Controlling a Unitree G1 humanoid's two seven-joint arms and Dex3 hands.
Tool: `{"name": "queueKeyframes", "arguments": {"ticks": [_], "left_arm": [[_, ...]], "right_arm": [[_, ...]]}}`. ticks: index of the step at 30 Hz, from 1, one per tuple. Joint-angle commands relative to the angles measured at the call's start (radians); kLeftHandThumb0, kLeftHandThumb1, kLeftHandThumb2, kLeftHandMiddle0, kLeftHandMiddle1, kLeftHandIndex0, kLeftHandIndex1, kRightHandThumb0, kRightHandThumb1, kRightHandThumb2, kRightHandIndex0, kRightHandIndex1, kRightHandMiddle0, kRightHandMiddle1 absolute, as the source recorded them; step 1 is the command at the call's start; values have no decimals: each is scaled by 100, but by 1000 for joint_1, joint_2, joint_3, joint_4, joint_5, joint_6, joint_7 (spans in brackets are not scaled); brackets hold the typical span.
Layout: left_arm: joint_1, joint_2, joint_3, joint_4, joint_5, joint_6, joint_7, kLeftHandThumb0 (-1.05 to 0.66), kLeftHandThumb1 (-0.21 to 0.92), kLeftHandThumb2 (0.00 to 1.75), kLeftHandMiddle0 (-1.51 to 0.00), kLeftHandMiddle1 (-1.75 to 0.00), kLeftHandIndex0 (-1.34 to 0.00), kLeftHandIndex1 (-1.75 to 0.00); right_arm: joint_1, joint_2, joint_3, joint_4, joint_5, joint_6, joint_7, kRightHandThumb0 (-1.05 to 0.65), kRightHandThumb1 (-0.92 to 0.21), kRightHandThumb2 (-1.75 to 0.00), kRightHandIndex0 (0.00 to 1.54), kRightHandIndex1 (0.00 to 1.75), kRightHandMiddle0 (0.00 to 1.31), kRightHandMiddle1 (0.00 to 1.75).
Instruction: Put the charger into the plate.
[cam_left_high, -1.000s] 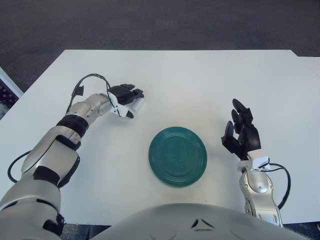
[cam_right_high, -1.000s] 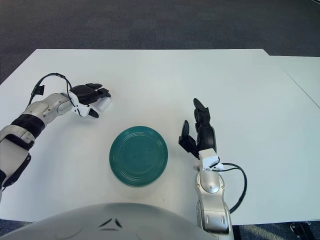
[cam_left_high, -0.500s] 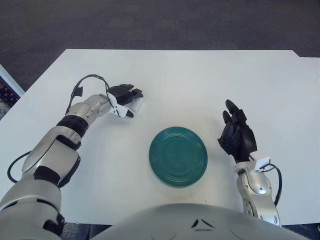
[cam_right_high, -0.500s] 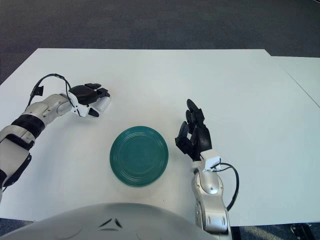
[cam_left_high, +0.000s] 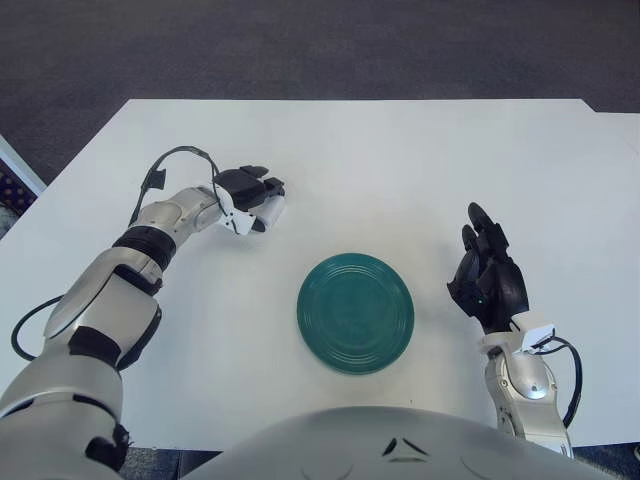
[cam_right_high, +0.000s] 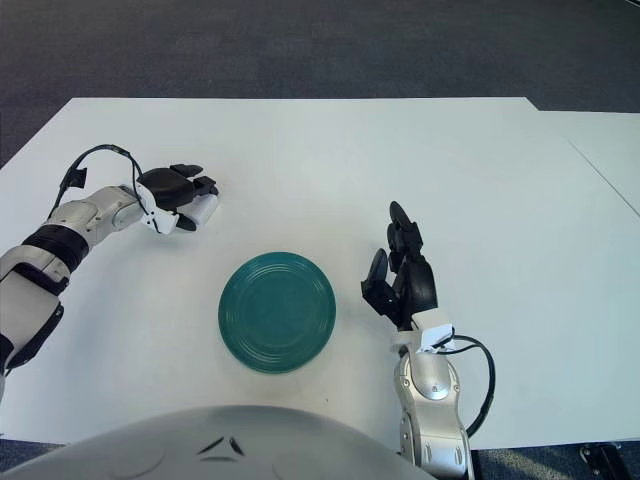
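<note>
A white charger (cam_left_high: 272, 211) lies on the white table at the left, up and left of the plate. My left hand (cam_left_high: 250, 195) covers it from above, its black fingers curled round the charger's top and sides. The round teal plate (cam_left_high: 355, 312) sits in the middle near the front edge, with nothing in it. My right hand (cam_left_high: 485, 280) shows to the right of the plate, fingers spread and holding nothing.
The white table (cam_left_high: 400, 170) stretches wide behind the plate. A black cable (cam_left_high: 170, 160) loops off my left forearm. Dark carpet lies beyond the table's far edge, and my own torso fills the bottom of the view.
My left hand has drawn back slightly to the left with the charger under its fingers. My right hand swayed toward the plate and then back to the right.
</note>
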Motion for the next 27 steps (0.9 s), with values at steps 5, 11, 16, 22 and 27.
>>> {"name": "queueKeyframes", "arguments": {"ticks": [5,11,16,22,27], "left_arm": [[-84,-36,-96,166,111,22,174,-48,92,21,-45,-5,-43,-134],[-103,-95,-168,292,176,95,295,-39,85,34,-55,-6,-53,-141],[-119,-98,-194,303,177,75,337,-39,79,46,-60,-6,-51,-147],[-126,-109,-221,321,182,63,370,-39,71,67,-67,-9,-45,-159],[-134,-114,-230,331,174,56,382,-39,67,78,-54,-79,-42,-165]], "right_arm": [[15,-10,-17,-4,32,-32,21,-93,-92,-109,1,0,1,5],[39,-12,-32,-4,53,-47,37,-95,-92,-110,1,0,0,3],[52,-16,-44,-2,50,-69,39,-97,-92,-110,0,0,0,0],[50,-25,-88,53,102,-139,62,-101,-92,-105,0,0,0,0],[59,-48,-128,109,138,-212,97,-104,-92,-99,0,0,0,0]]}}
